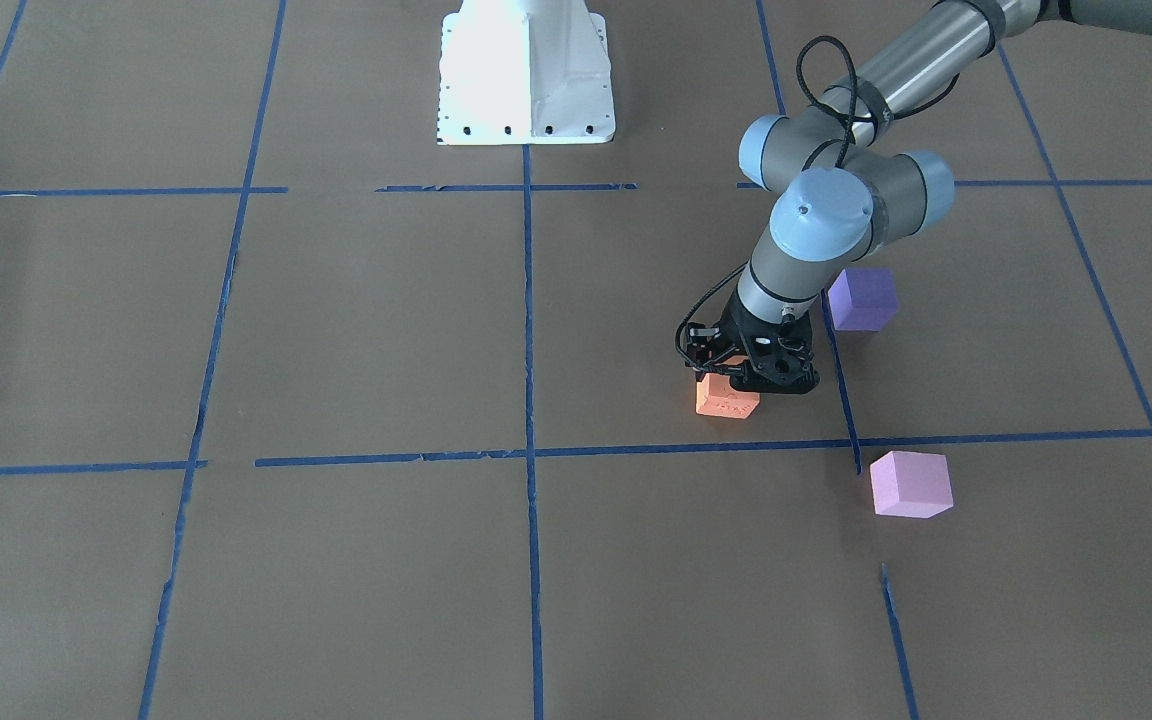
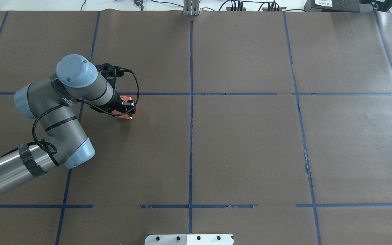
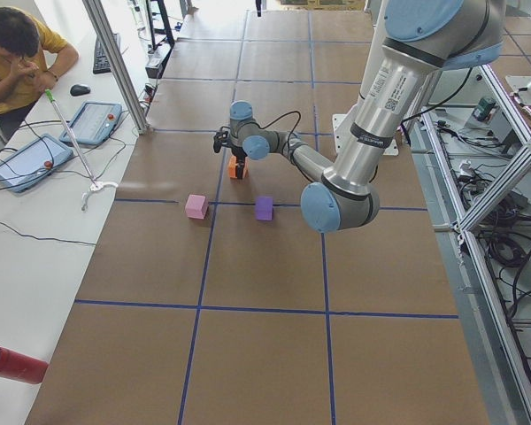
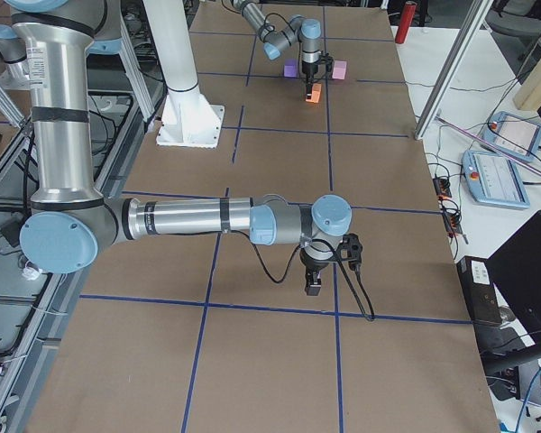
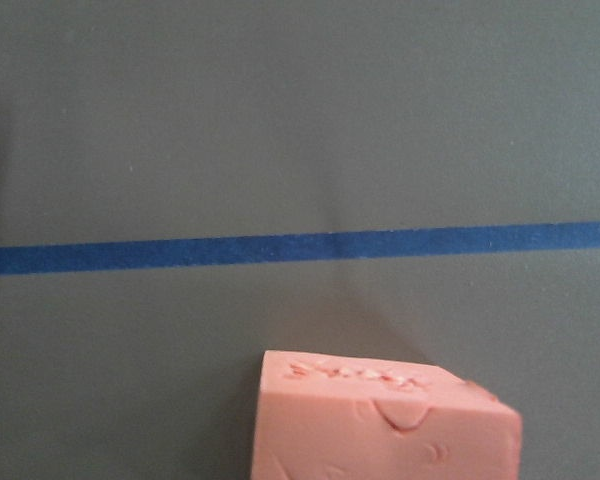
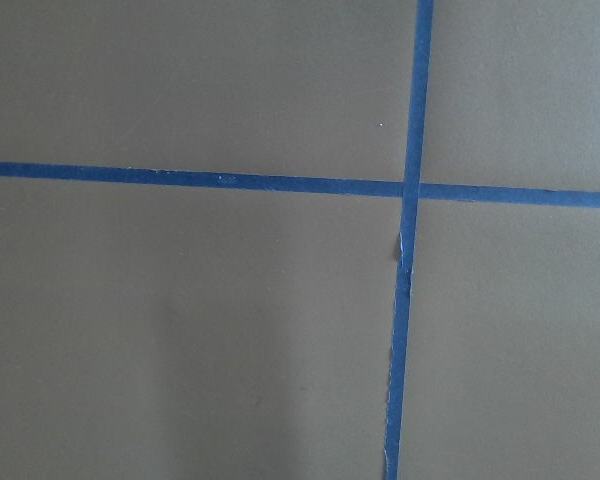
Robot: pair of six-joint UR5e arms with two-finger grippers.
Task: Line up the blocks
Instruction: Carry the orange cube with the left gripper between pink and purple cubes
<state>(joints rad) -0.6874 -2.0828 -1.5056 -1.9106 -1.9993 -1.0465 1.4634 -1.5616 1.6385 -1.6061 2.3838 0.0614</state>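
My left gripper (image 1: 736, 378) is starting to close over the orange block (image 1: 726, 402), low over the brown table; I cannot tell whether the block touches it. The gripper (image 2: 126, 108) and the orange block (image 2: 127, 101) also show in the overhead view. The left wrist view shows the orange block (image 5: 380, 420) at its bottom edge, near a blue tape line. The dark purple block (image 1: 862, 298) sits just behind the left wrist. The pale pink block (image 1: 911, 484) lies on the operators' side of the tape line. My right gripper (image 4: 313, 284) hovers far from the blocks; I cannot tell whether it is open.
Blue tape lines (image 1: 528, 330) divide the brown paper table into squares. The white robot base (image 1: 526, 90) stands at the table's robot side. An operator (image 3: 13, 53) sits at a side table with tablets. A red cylinder (image 3: 13, 365) lies on that side table.
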